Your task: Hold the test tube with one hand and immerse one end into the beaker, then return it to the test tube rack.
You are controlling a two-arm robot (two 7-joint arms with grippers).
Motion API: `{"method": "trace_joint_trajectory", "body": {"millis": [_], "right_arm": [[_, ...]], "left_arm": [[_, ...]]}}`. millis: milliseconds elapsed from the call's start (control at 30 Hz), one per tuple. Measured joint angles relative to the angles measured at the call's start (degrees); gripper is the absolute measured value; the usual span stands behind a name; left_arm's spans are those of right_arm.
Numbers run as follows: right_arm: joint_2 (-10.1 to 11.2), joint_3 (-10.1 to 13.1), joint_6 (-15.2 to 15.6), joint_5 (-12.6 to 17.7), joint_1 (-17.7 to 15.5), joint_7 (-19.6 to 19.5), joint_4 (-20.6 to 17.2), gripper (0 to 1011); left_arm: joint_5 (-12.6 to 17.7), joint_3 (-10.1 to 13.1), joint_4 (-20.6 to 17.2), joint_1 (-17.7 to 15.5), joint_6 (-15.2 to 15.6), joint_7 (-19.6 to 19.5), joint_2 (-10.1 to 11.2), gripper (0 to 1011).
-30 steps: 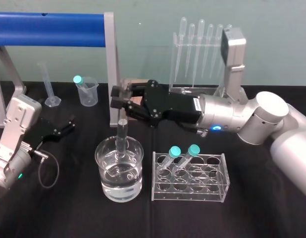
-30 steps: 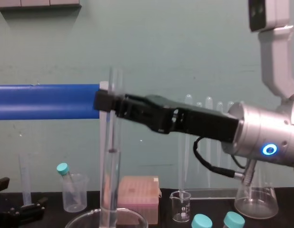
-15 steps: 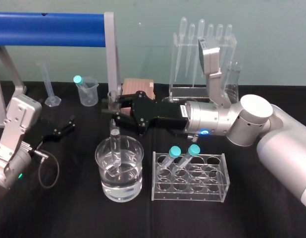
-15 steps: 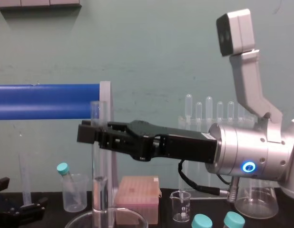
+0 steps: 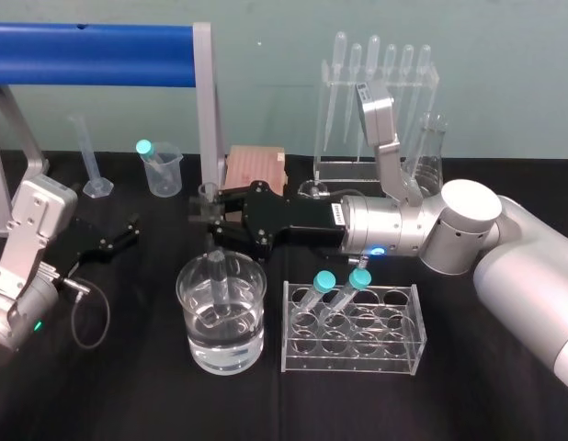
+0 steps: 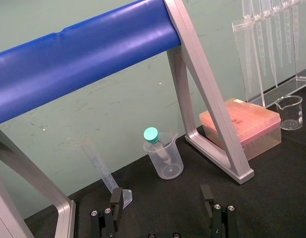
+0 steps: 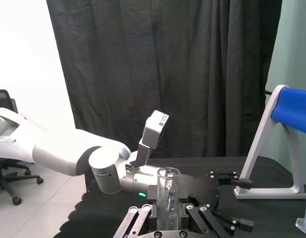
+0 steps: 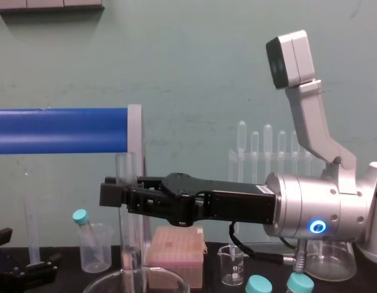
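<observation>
Lowered: right hand (image 5: 209, 220) grips test tube (image 5: 216, 276) | end inside beaker (image 5: 252, 340), depth unclear

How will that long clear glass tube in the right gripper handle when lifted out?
Likely stiff but fragile: the thin glass test tube could crack if the right gripper squeezes hard. Its lower end is inside the wide glass beaker holding water, so possibly wet, slippery.

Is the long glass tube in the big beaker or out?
In: the right gripper holds the test tube upright, its lower end inside the beaker.
</observation>
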Motion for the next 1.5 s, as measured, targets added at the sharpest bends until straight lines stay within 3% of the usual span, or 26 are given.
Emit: {"method": "trace_joint_trajectory", "body": {"millis": [733,1500], "right_arm": [[-1.3,0.3,0.4,-0.9,0.5,1.1,2.4,226],[-1.2,0.4,0.4,-1.4,0.6,1.0,2.5,226]], "left_arm": [[0.0,0.0,0.0,0.0,0.0,0.0,0.0,1000],[0.0,0.0,0.0,0.0,0.0,0.0,0.0,1000]]}}
